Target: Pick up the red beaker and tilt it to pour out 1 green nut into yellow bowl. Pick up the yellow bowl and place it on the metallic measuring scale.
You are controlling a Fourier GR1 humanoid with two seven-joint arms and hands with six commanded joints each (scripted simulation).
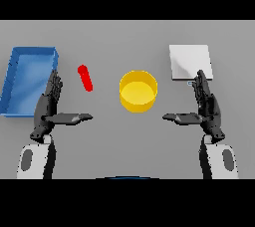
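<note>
**Hands held open before the bowl**

The yellow bowl (138, 91) is seen at mid-table, the red beaker (85, 77) to its left, the scale (190, 61) far right. A blue tray (15, 79) lies far left. Left hand (50, 107) and right hand (205, 106) are held released, nothing grasped.

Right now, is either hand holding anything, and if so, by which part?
Nothing is held. The left hand and right hand are both open above the table, apart from the red beaker and the yellow bowl.
</note>
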